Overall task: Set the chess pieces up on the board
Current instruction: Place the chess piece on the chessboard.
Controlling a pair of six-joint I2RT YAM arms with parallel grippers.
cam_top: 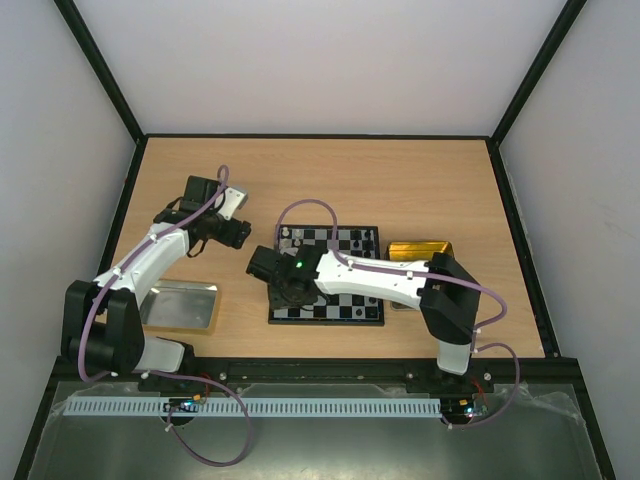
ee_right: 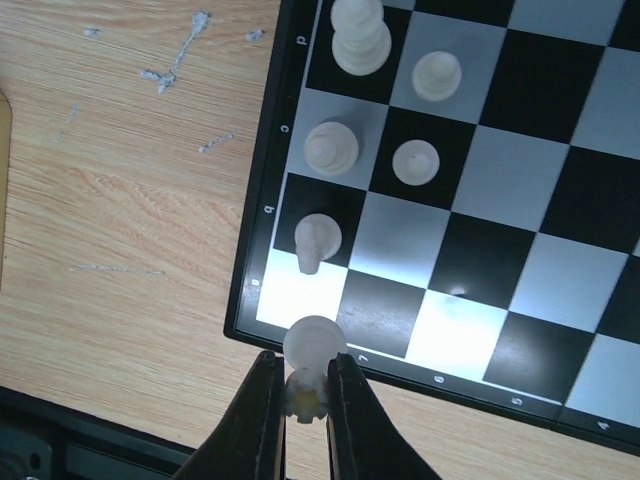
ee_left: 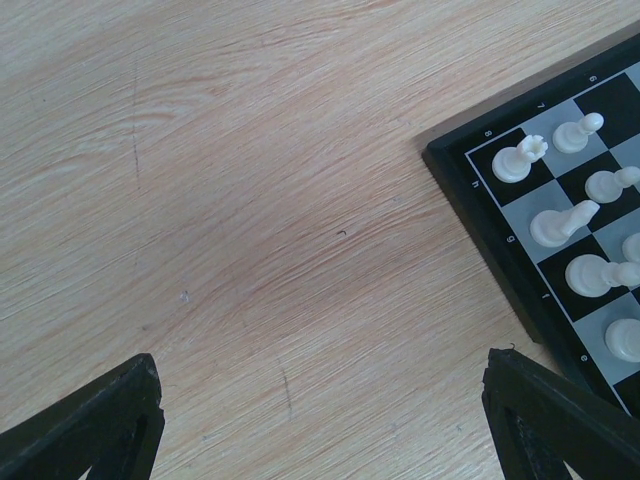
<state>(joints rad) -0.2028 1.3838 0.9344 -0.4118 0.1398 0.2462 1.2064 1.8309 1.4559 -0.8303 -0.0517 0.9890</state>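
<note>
Table [cam_top: 400, 180]: wood top.

Board [cam_top: 345, 308]: table centre, black and white checks, dark border. Its middle is hidden under the right arm [cam_top: 380, 282], which lies across it from the near right.

Gold tray [cam_top: 420, 249]: just right of the board, near part covered by the same arm.

Silver tray [cam_top: 185, 305]: near left, apart from the board.

Left arm [cam_top: 150, 262]: stretched toward the board's far-left corner.

Left gripper [ee_left: 320, 400]: over wood, fingers spread wide with nothing between them, only the tips in frame.

Right gripper [ee_right: 300, 360]: at the board's near-left corner, pinched on 1 white piece [ee_right: 312, 345]. Kind unclear; it is lifted clear of the board.

White pieces [ee_right: 330, 148]: at least 10 stand upright by the left edge.

Far-row pieces: too small to sort from above.
</note>
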